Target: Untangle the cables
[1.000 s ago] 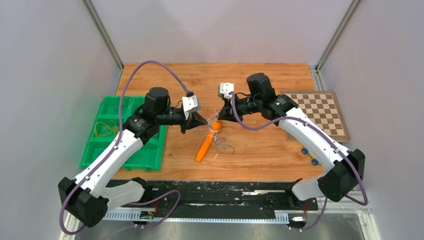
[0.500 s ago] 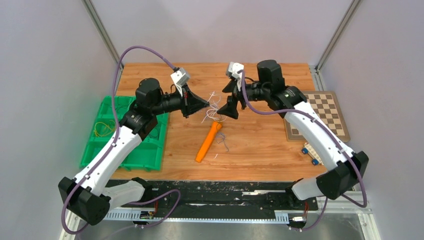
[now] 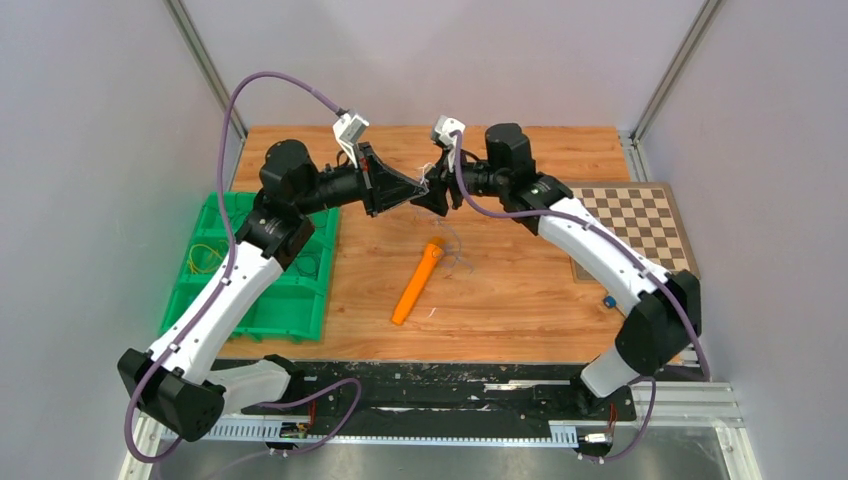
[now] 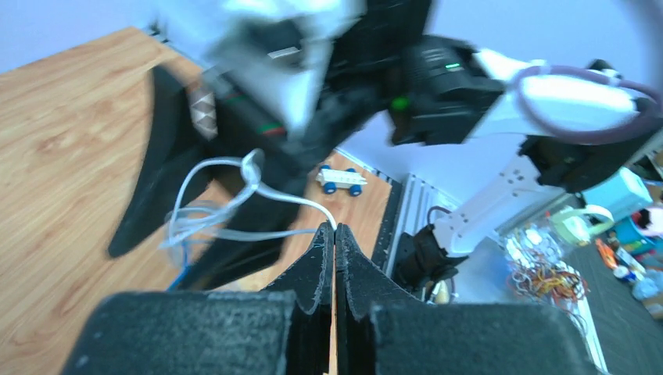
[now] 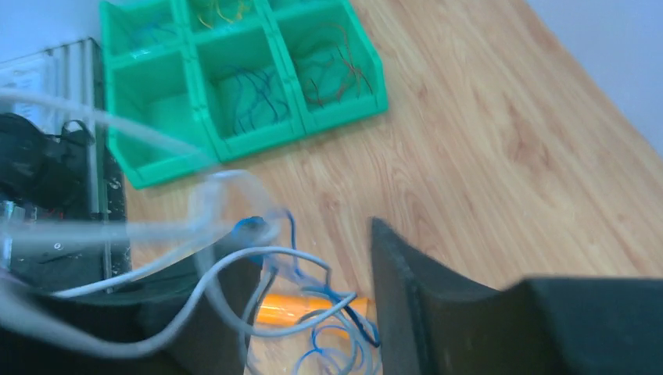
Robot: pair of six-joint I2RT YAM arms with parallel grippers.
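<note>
Black left claw (image 3: 414,188) raised off the worktop (image 3: 520,310) and carried toward the far edge, away from its spot beside the orange marker (image 3: 418,282) a second ago. Pressed together, pinching a white strand of the cables (image 3: 430,180) right at the tips in the left wrist view. Bundle hoisted along with it, hanging in the air between the two claws over the far middle of the worktop, no longer draped across the marker. Right claw (image 3: 437,198) raised likewise, almost tip to tip with the left; clamped a second ago, now spread, white and blue loops slung over one finger (image 5: 156,359) rather than gripped. Judged: tangle mostly freed from the marker, fresh grip on another strand wanted, separation not yet done. Thin bluish strand apparently hanging from the bundle just right of the marker's far end.

Round about: green bin tray (image 3: 300,330) at the left edge, sorted wires in its compartments. Marker loose near the centre, below the hanging loops, likely to snag again on lowering. Chessboard (image 3: 640,225) at the right edge. Small blue-wheeled toy car (image 3: 608,300) by its near corner. Claws crowded close, little room for pulling apart.
</note>
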